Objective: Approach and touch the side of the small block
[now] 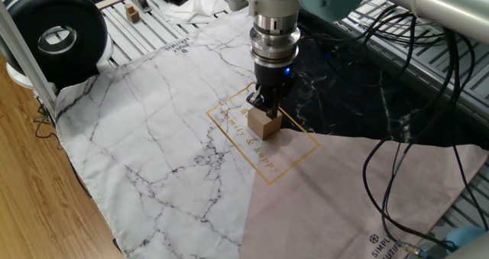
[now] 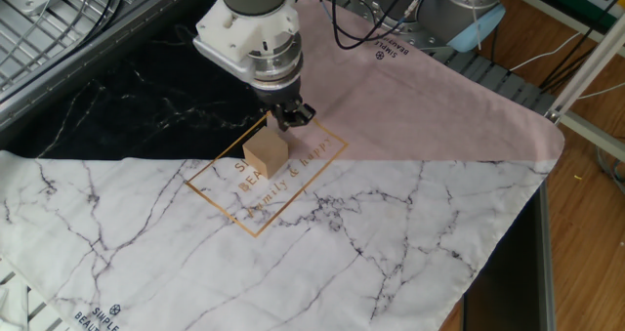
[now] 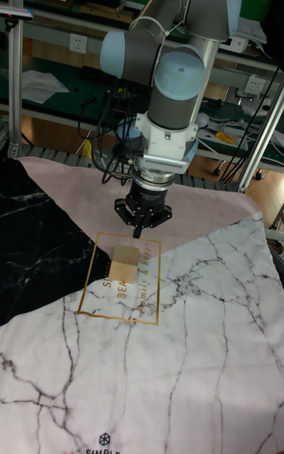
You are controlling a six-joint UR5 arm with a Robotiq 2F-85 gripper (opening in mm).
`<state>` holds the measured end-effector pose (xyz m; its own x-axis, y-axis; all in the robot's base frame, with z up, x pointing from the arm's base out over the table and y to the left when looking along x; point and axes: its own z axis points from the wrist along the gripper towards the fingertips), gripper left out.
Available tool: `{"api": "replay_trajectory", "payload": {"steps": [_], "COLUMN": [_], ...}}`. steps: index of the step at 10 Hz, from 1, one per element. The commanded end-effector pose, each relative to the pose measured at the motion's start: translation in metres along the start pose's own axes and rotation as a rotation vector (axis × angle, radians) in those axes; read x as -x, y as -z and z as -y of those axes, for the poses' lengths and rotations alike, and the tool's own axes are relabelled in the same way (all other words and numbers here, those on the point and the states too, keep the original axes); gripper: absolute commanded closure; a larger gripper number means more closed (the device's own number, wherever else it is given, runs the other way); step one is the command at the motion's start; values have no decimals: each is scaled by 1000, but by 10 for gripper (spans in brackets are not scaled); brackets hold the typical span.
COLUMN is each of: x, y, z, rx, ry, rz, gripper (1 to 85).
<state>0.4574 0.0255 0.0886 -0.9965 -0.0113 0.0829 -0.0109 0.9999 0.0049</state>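
Now your tool [image 2: 290, 116], fingers together and empty, hangs just beside the small block [image 2: 266, 155], toward the pink corner.

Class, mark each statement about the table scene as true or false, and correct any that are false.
1. The light-brown wooden cube sits inside the gold rectangle printed on the cloth. True.
2. The cube is lifted off the cloth. False: it rests on it.
3. The tool is close beside the cube. True.
4. The cloth under the cube is plain green. False: white marble pattern.
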Motion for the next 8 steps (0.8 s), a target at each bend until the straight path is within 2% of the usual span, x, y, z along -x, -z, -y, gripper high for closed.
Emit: {"api": "replay_trajectory", "payload": {"steps": [1, 2, 3, 4, 5, 6, 7, 8], "x": [4, -3, -10, -25, -30, -25, -20, -18], "y": [1, 1, 2, 3, 5, 4, -10, -22], "z": [-4, -9, -9, -18, -30, -23, -15, -6], "rx": [18, 35, 36, 74, 118, 92, 51, 12], "ry": [1, 11, 18, 36, 14, -6, -34, -30], "rz": [17, -11, -37, -94, -116, -98, -80, -86], "gripper": [847, 847, 847, 847, 847, 847, 847, 847]}}
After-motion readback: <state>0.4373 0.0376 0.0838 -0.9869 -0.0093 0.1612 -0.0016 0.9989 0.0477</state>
